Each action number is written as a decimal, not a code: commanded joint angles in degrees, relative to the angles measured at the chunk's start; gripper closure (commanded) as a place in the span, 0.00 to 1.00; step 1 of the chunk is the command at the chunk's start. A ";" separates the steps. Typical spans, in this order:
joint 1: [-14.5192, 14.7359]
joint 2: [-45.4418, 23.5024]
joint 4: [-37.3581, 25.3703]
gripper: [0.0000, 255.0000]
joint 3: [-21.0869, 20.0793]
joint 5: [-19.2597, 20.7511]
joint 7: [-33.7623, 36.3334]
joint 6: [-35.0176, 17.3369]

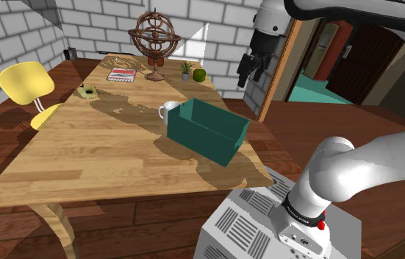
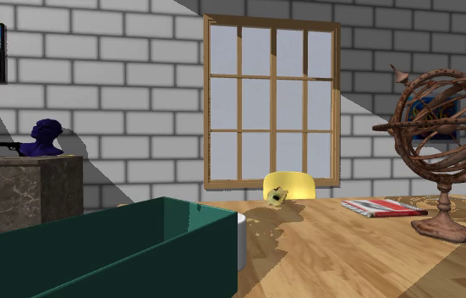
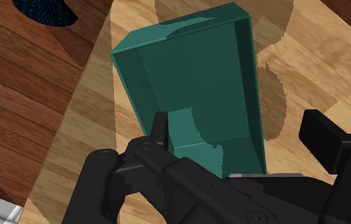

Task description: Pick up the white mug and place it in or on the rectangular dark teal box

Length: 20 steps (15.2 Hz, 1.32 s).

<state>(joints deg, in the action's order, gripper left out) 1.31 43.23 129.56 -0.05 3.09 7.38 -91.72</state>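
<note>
Shoulder view, white mug (image 1: 168, 110), rectangular teal box (image 1: 208, 131)

Arm (image 1: 362, 165): white, dark joints, rising from the shoulder view's lower right, arching across its top edge. Gripper (image 1: 249, 76): black, held high, pointing downward, its two fingers (image 3: 323, 137) standing well apart

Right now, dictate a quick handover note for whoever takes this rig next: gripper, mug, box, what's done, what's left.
Gripper: open, empty, held high; the wrist view looks down into the box.
White mug: upright on the wooden table, close beside the dark teal box, on the shoulder view's left of it.
Box: open-topped, nothing seen inside.
Done: nothing; the mug is not yet grasped.
Left: come down on the mug, grip it, lift it, set it in the box.
</note>
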 commanded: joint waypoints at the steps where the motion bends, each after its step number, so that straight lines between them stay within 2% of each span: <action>1: 0.00 0.00 0.00 0.00 0.00 0.00 0.00 0.00; 10: -0.46 -16.14 -2.09 0.00 2.54 0.12 -1.89 -13.69; 20: -0.77 -36.85 -11.72 0.00 4.77 -1.67 -4.70 -24.25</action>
<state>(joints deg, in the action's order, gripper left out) 0.42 9.30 119.66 4.73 1.76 2.69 -114.89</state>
